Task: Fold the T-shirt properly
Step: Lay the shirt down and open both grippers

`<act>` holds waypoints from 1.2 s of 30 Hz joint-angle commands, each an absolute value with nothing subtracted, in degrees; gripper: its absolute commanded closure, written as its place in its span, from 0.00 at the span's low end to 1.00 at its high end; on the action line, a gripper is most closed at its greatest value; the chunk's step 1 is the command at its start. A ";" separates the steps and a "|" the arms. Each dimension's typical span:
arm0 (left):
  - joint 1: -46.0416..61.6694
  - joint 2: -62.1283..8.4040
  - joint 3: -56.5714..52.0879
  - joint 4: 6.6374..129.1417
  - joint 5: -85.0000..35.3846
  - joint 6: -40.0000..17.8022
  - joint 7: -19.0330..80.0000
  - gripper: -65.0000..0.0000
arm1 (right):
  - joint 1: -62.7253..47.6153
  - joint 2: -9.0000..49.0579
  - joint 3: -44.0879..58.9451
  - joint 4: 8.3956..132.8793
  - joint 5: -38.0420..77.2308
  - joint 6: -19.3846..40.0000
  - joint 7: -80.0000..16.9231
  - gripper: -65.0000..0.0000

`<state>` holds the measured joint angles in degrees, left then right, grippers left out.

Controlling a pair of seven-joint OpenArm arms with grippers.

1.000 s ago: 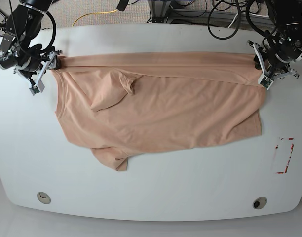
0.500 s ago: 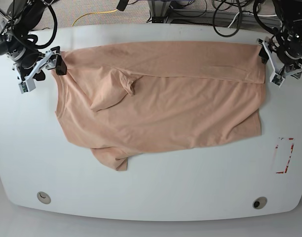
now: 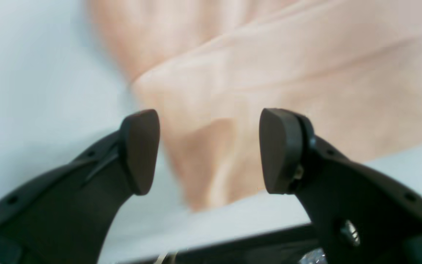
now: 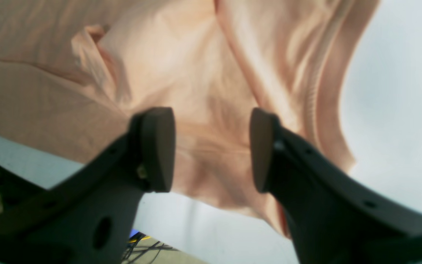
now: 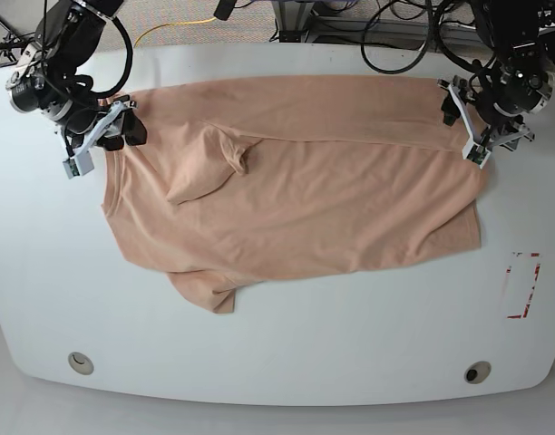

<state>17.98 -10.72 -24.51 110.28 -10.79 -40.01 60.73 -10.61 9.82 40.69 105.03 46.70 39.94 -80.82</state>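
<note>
No text or label can be read anywhere.

The T-shirt (image 5: pixel 296 181) is peach-pink, spread wide and mostly flat on the white worktop (image 5: pixel 287 344). Its far strip lies folded over the body, one sleeve bunches up near the middle, another pokes out at the near edge; the wrist views are too blurred to show its weave.

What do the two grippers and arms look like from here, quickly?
Both arms are black with looping black cables. The left gripper and right gripper have curved black fingers ending in rounded dark-brown pads. In the base view, white brackets edge each gripper.
</note>
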 commanded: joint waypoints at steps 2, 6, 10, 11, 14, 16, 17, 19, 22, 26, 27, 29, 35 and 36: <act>17.63 -11.74 -24.04 107.65 -10.68 -40.00 60.18 0.40 | -9.10 10.86 39.43 103.69 44.88 40.00 -80.00 0.66; 17.63 -12.35 -24.22 104.13 -10.68 -40.00 60.09 0.40 | -10.51 11.12 38.90 101.85 41.71 40.00 -79.16 0.67; 17.80 -13.41 -24.40 101.14 -10.68 -40.00 58.07 0.40 | -10.86 13.41 38.73 97.71 40.13 40.00 -78.20 0.67; 17.98 -13.49 -24.40 100.62 -10.68 -40.00 56.92 0.40 | -11.12 13.85 38.73 96.84 39.96 40.00 -78.11 0.67; 18.51 -14.81 -24.40 99.12 -10.68 -40.00 54.20 0.40 | -12.70 15.78 38.73 94.46 40.04 40.00 -77.23 0.67; 19.03 -15.34 -24.40 98.59 -10.68 -40.00 54.20 0.40 | -14.02 16.75 39.08 94.37 40.40 40.00 -77.14 0.67; 19.03 -15.34 -24.40 98.59 -10.68 -40.00 54.20 0.40 | -14.90 17.54 39.08 94.46 40.57 40.00 -77.14 0.67; 19.12 -15.34 -24.40 98.68 -10.68 -40.00 54.20 0.40 | -15.87 19.03 39.08 95.16 41.36 40.00 -77.14 0.67; 19.30 -15.43 -24.40 98.59 -10.68 -40.00 54.20 0.40 | -17.80 20.62 39.08 96.92 42.51 40.00 -77.14 0.67; 19.21 -16.48 -24.13 98.86 -10.77 -40.00 54.20 0.40 | -18.33 21.14 39.16 97.98 42.59 40.00 -77.14 0.67; 19.30 -16.48 -24.13 99.03 -10.77 -40.00 54.29 0.40 | -18.33 21.14 39.25 98.59 42.59 40.00 -77.14 0.67; 19.30 -16.48 -24.22 100.09 -10.86 -40.00 54.37 0.40 | -18.51 20.88 40.57 100.18 42.77 40.00 -77.14 0.67; 19.38 -16.57 -24.31 103.87 -11.03 -40.00 56.04 0.40 | -18.15 20.09 41.45 106.15 42.77 40.00 -77.23 0.67; 19.30 -16.66 -24.40 104.84 -11.03 -40.00 57.01 0.40 | -17.27 19.12 41.45 106.68 42.77 40.00 -77.23 0.67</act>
<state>19.51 -15.70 -23.90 102.35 -10.68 -39.97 56.88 -18.17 19.51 41.25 104.79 41.80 39.90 -78.04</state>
